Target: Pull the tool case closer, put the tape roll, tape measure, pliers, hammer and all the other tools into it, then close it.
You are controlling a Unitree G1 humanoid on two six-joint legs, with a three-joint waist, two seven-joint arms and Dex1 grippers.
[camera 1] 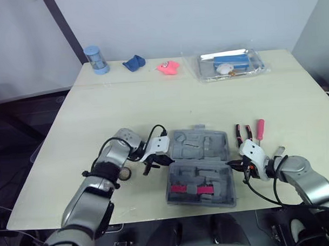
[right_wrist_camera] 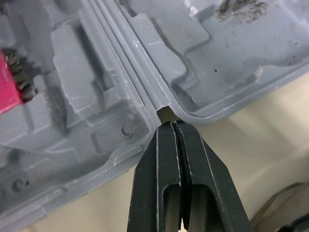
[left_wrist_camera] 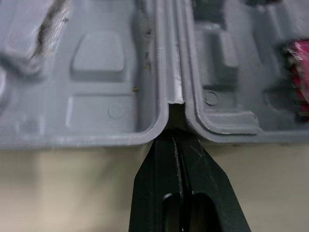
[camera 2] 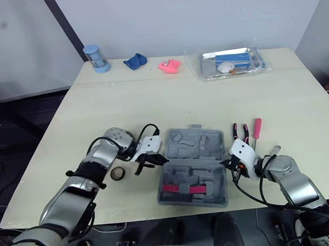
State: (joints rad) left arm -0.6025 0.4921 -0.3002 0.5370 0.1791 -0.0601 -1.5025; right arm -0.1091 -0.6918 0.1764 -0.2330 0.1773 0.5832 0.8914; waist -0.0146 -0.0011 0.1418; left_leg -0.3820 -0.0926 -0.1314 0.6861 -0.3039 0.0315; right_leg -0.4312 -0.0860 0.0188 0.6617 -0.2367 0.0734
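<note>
The grey tool case [camera 1: 198, 146] lies open near the table's front edge, with red-handled pieces [camera 1: 191, 189] in its near half. My left gripper [camera 1: 167, 159] is shut, and its tips [left_wrist_camera: 175, 137] press into the hinge notch on the case's left side. My right gripper [camera 1: 233, 165] is also shut, its tips [right_wrist_camera: 173, 124] at the hinge notch on the right side. A tape roll [camera 1: 124, 173] lies by my left wrist. Pliers [camera 1: 241, 134] and a red screwdriver [camera 1: 259, 130] lie just right of the case.
At the table's far edge stand a blue cylinder [camera 1: 96, 59], a blue cloth [camera 1: 134, 62], a pink toy [camera 1: 168, 67] and a clear bag with a blue box [camera 1: 230, 64]. A small metal tool [camera 1: 279, 150] lies by my right wrist.
</note>
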